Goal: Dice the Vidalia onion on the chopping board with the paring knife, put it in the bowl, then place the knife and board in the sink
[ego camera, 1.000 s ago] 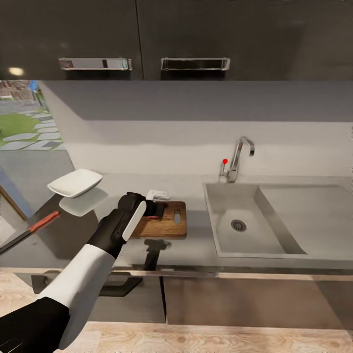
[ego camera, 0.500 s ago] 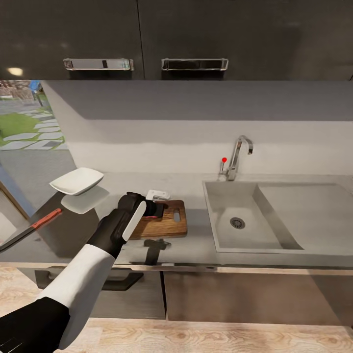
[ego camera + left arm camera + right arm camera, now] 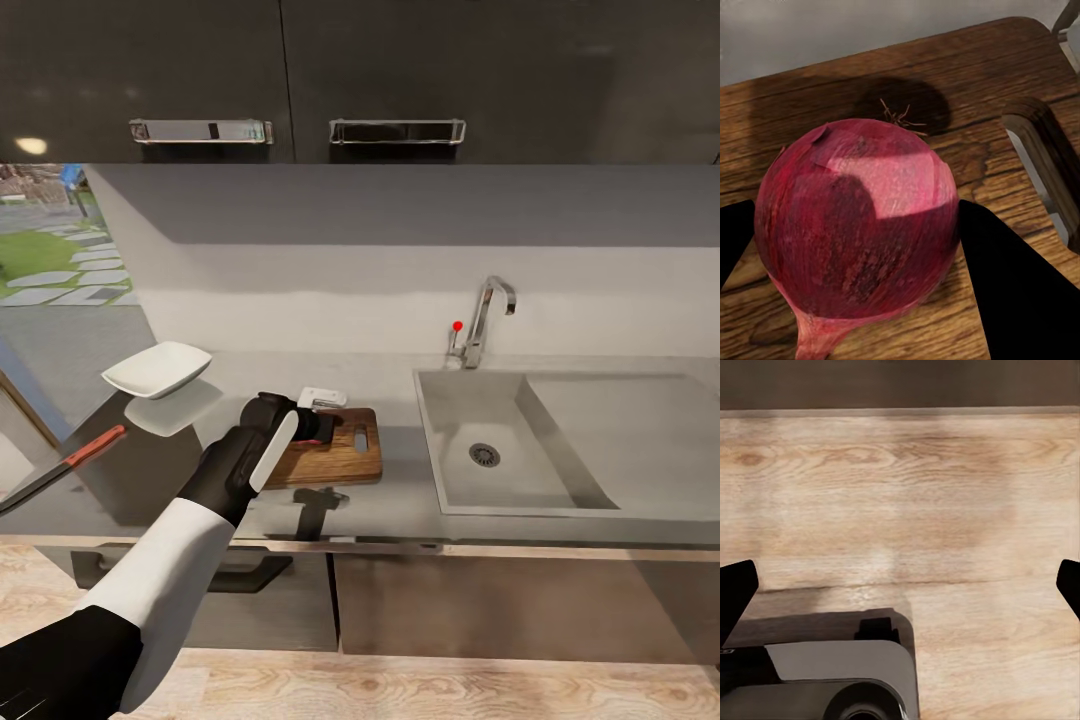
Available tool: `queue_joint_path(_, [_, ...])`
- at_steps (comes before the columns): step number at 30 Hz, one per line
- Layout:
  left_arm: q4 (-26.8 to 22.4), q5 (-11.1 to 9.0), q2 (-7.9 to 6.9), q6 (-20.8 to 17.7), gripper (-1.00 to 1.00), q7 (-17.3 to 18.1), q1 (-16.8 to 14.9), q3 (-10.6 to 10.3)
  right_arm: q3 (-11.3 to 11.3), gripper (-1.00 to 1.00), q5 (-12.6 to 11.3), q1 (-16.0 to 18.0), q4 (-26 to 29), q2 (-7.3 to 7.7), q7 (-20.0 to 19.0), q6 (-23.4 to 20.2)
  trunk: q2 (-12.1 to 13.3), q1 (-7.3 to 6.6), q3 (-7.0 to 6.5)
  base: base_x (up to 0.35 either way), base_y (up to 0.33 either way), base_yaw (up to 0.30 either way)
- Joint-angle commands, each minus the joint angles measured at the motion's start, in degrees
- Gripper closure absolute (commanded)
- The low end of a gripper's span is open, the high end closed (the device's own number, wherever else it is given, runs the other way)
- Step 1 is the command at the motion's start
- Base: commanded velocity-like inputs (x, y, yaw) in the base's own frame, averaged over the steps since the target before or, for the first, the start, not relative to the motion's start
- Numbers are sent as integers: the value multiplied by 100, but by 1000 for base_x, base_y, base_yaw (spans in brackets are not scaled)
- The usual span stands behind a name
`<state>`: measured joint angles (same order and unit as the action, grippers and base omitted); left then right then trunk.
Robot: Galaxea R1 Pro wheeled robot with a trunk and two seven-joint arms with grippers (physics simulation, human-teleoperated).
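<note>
The pinkish-red Vidalia onion (image 3: 862,225) sits between the black fingers (image 3: 1012,292) of my left gripper (image 3: 324,426), which is shut on it just over the brown chopping board (image 3: 345,462). The onion's shadow falls on the wood beside the board's slot-shaped handle hole (image 3: 1042,161). The board lies on the grey countertop (image 3: 400,505), left of the sink (image 3: 470,500). Further left on the countertop are the white bowl (image 3: 158,368) and the paring knife (image 3: 75,460) with its red handle. My right gripper (image 3: 900,592) hangs open over the wood floor.
A chrome tap (image 3: 487,318) with a small red knob stands behind the grey basin, whose drain (image 3: 484,455) is bare. Glossy black upper cabinets (image 3: 400,70) hang overhead. A window (image 3: 55,245) is at the far left. Part of my base (image 3: 832,675) appears below the right wrist.
The head camera shifted slightly a second ago. My left arm has kept the onion in the same place over the board.
</note>
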<state>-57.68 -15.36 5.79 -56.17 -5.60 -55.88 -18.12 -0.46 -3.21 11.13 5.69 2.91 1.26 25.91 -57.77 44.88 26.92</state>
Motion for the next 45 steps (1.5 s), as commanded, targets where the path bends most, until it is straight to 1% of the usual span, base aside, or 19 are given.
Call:
queue_joint_path(1, [32, -37, -1, 21, 100, -57, -1, -12, 1, -100, -36, 3, -5, 8, -9, 21, -3, 1, 7, 0, 0, 0])
queue_joint_path(6, [-9, -29, -5, 151, 100, -63, -1, -16, 2, -100, -39, 3, -6, 54, -8, 19, -3, 1, 7, 0, 0, 0])
queue_joint_path(22, [-34, -29, -25, 174, 100, -64, -1, -16, -7, -100, -39, 3, -6, 60, -6, 19, -3, 1, 7, 0, 0, 0])
queue_joint_path(28, [-181, -29, -26, 168, 100, -72, -1, -16, -7, -100, -39, 3, -6, 60, -4, 19, -3, 1, 7, 0, 0, 0])
queue_joint_path(38, [-235, -28, -12, 168, 100, -76, -1, -16, -9, -100, -39, 3, -6, 60, -3, 19, -3, 1, 7, 0, 0, 0])
queue_joint_path(41, [-399, -22, -26, 159, 100, -80, -1, -16, -7, -100, -39, 3, -6, 60, -3, 19, -3, 1, 7, 0, 0, 0])
queue_joint_path(45, [-457, -20, -33, 152, 100, -81, -1, -16, -7, -100, -39, 3, -6, 60, -3, 19, -3, 1, 7, 0, 0, 0])
